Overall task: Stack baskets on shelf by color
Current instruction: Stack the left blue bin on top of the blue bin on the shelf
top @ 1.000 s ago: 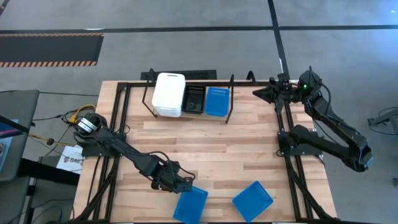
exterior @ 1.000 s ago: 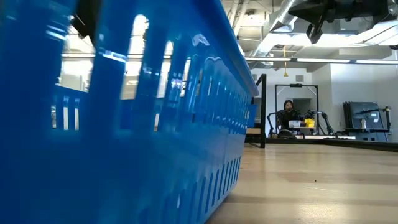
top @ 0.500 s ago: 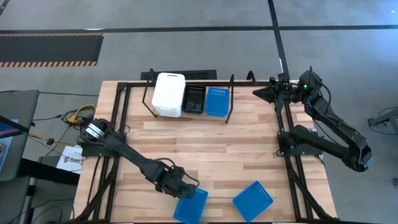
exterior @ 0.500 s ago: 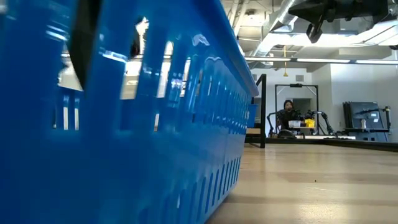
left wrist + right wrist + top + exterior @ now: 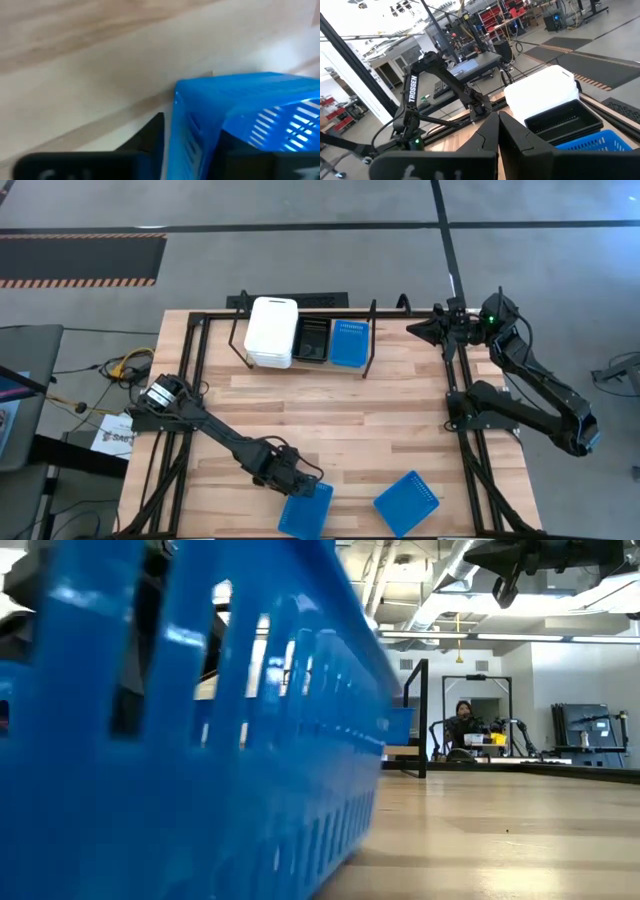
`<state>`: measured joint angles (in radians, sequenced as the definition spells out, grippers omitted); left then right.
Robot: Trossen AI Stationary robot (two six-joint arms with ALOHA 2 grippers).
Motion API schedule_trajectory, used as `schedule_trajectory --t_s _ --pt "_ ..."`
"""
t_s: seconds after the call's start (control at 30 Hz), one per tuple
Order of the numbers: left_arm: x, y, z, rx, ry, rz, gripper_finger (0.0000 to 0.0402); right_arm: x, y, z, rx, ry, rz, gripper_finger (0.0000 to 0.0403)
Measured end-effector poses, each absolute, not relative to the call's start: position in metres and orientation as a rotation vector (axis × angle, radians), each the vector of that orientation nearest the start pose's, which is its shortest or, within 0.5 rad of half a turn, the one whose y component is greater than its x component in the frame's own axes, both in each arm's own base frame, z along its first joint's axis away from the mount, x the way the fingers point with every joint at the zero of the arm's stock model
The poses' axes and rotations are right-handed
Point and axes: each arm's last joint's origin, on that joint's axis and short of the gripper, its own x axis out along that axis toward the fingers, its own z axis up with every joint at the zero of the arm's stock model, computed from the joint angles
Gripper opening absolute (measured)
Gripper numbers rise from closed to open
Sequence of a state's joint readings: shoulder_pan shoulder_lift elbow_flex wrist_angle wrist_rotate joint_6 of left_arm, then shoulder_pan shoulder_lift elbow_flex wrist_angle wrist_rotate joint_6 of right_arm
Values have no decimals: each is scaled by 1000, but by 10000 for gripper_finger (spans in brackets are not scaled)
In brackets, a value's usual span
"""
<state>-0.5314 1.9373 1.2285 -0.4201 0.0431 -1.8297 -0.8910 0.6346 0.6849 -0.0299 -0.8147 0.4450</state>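
Observation:
A blue basket [image 5: 306, 512] lies at the table's near edge and fills the low view [image 5: 200, 740]. My left gripper [image 5: 300, 486] is at its far rim, closing on the wall [image 5: 192, 132]. A second blue basket [image 5: 407, 502] rests flat to its right. On the black shelf [image 5: 238, 330] at the far edge sit a white stack [image 5: 271, 332], a black basket [image 5: 311, 340] and a blue basket [image 5: 349, 343]. My right gripper [image 5: 425, 328] waits shut beyond the shelf's right end [image 5: 498, 125]. My left gripper has the near blue basket's far wall, close to a corner [image 5: 187, 115], between its two fingers. One finger [image 5: 150, 137] is outside the wall and the other [image 5: 240, 150] inside the basket. The fingers slant down from the far left. The basket stands flat in the low view.
The wooden table top [image 5: 330, 415] stretches between the shelf and the two near baskets. Black frame rails [image 5: 190, 360] run along the table's left and right sides. In the low view a person [image 5: 462, 720] sits far off in the room behind.
My left gripper has moved down onto the far rim of the near blue basket. In the low view the basket has shifted slightly against how it stood before. The right arm has kept still.

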Motion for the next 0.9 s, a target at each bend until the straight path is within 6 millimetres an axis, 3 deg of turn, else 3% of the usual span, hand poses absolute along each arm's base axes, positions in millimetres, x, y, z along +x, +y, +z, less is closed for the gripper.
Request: schedule_trajectory --t_s 0.2,0.43,0.67,0.9 --pt "328 -190 143 -1288 1165 661 10 102 -93 334 429 -31 -71 25" --pt "335 -176 141 -1263 1040 738 0 102 -93 334 429 -30 -72 24" --pt "352 -140 144 -1195 921 792 0 102 -93 334 430 -30 -72 23" --pt "376 -89 153 -1104 874 782 0 102 -93 332 447 -15 -75 22"
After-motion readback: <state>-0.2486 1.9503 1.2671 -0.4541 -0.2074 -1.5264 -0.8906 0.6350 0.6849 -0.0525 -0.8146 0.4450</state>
